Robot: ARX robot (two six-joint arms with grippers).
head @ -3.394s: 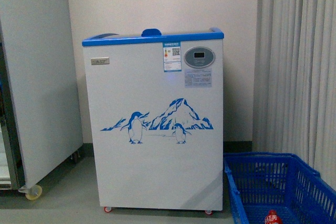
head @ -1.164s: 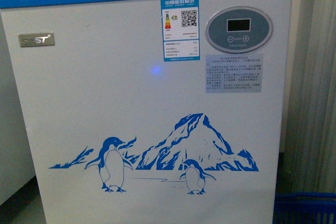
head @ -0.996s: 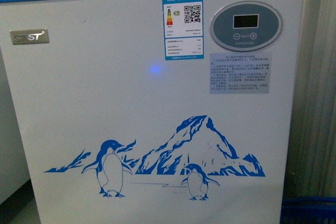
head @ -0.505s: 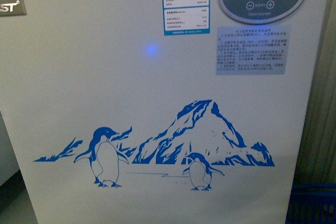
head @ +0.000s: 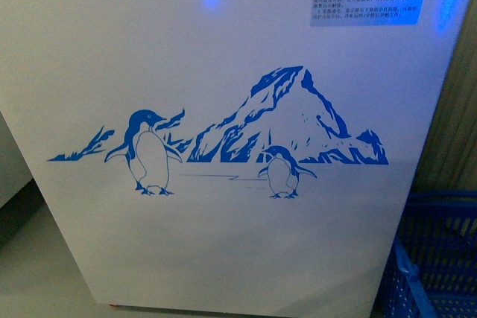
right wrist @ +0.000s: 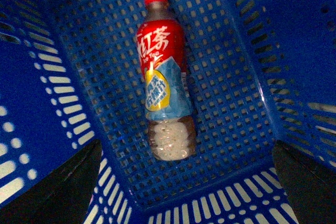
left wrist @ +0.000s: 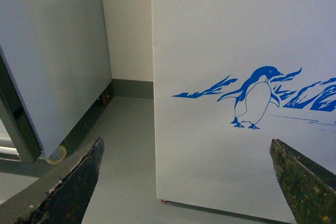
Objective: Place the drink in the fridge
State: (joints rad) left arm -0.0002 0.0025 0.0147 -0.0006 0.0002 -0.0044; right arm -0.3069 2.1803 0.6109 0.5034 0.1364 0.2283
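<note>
Drink bottle (right wrist: 164, 77) flat in blue basket (right wrist: 47, 77); R gripper (right wrist: 186, 182) above, jaws apart.

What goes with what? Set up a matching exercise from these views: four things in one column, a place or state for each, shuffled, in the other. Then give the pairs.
Things
1. drink bottle
2. blue basket
3. fridge
4. grey-white cabinet

Places or states
A. bears a penguin and mountain graphic
B. stands left of the fridge
C. lies on its side on the basket floor
D. sits right of the fridge

Pairs: 1-C, 2-D, 3-A, 4-B
</note>
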